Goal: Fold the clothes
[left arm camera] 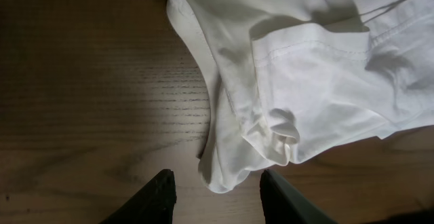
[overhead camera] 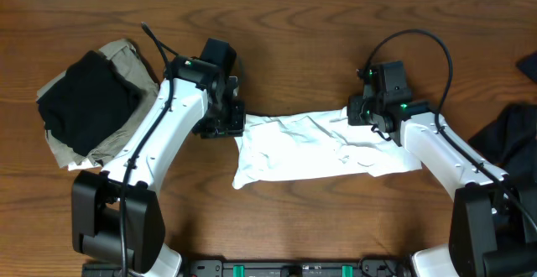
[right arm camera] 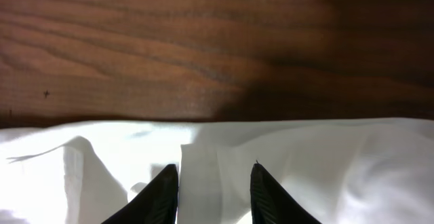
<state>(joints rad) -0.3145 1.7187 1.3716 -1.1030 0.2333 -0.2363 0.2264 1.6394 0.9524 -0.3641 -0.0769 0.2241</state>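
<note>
Black left pincer (left arm camera: 217, 176): fingers parted, nothing clamped. A bunched lobe of the cloth lies just ahead of the gap, and bare wood shows between the tips.
Black right pincer (right arm camera: 211, 168): fingers apart over the cloth, with a fold edge running up between them. No pinch is visible.
White crumpled cotton T-shirt (overhead camera: 319, 147): lies across the middle of the brown wooden surface (overhead camera: 277, 25) in a rough band running 9 to 3 o'clock. The left pincer is at its 10 o'clock corner and the right pincer on its 1 o'clock edge.
Handling: likely light, limp and thin. It should drape and drag rather than hold shape, and layers may slide over each other.
Where to grip: probably the stitched hem or a corner, where the doubled cloth gives more bite. The loose bunch at the left end risks catching one layer only.
Black folded garment (overhead camera: 88, 101): on top of a khaki garment (overhead camera: 130, 59), at 9 o'clock from the shirt and well apart from it.
Dark navy garment (overhead camera: 508, 130): at 3 o'clock by the surface's edge, near the right arm.
In the way: nothing lies on the shirt. In a fold across, each arm could cross the other's path.
</note>
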